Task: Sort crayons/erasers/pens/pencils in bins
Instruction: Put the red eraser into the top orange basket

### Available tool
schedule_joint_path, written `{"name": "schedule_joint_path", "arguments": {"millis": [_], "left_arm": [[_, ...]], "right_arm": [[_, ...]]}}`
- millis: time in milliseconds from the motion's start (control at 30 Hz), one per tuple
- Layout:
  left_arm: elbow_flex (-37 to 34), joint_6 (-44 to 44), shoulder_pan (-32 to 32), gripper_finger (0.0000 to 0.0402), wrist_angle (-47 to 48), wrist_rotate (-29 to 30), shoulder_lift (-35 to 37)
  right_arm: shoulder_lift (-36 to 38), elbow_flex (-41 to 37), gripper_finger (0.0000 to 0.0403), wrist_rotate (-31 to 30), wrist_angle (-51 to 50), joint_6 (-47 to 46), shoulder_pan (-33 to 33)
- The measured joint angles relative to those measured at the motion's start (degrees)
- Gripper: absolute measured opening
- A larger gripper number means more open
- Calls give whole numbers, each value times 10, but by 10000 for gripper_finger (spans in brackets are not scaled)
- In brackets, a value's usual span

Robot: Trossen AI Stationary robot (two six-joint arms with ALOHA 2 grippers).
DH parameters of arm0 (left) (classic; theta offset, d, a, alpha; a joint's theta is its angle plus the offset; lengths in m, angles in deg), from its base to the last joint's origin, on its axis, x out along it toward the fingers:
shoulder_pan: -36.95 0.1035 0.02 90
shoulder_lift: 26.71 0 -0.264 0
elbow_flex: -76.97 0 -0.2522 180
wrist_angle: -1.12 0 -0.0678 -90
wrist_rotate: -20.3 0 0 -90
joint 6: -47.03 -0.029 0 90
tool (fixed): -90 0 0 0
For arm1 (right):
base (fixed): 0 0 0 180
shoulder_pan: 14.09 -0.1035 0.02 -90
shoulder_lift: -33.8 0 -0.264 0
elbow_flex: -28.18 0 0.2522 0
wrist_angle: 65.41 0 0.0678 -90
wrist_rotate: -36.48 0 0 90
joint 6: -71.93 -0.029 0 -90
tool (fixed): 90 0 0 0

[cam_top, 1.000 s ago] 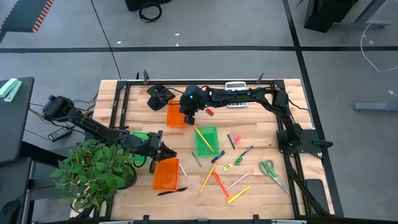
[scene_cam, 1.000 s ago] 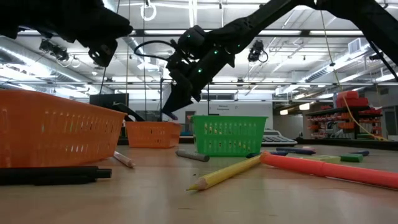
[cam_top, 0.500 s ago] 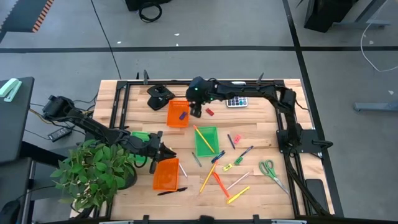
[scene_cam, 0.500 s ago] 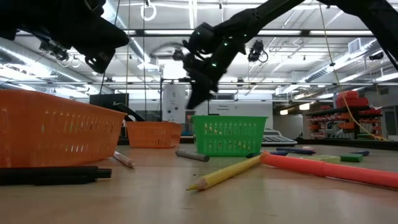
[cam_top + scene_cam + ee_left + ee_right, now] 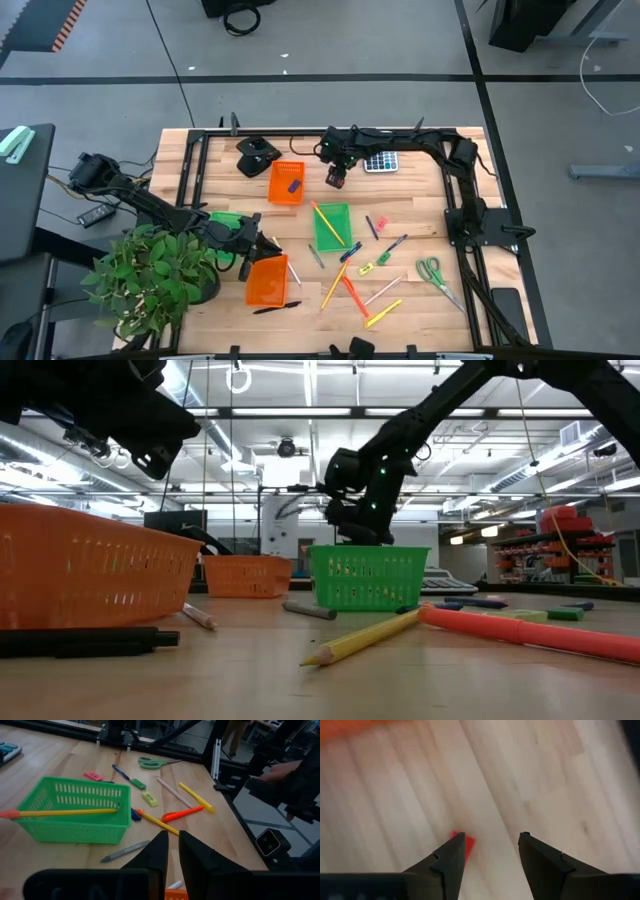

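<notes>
My right gripper is open and hangs just over a small red eraser on the bare wood right of the far orange bin; in the right wrist view the eraser shows beside one finger. A purple eraser lies in that bin. My left gripper is nearly shut and empty at the far edge of the near orange bin. A green bin holds a yellow pencil. Pens, pencils, crayons and erasers lie loose at the near right.
A second green bin sits under my left arm. A grey calculator lies right of my right gripper, green scissors lie at the right, a black pen lies near the front edge, and a potted plant stands at the left.
My right gripper has gone from over the far orange bin toward the table's right edge and down, and now hangs over the red eraser. The purple eraser, held in the gripper a second ago, now shows lying in that bin.
</notes>
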Motion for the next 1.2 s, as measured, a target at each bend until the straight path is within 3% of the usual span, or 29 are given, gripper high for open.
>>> {"name": "schedule_joint_path", "arguments": {"millis": [633, 967, 1200], "left_arm": [[0, 14, 0, 52, 28, 0, 0], [0, 21, 0, 52, 42, 0, 0], [0, 25, 0, 52, 42, 0, 0]], "right_arm": [[3, -32, 189, 4, 24, -44, -5], [10, -33, 212, 14, 29, -70, -26], [9, -61, 214, -25, 35, -75, -39]]}}
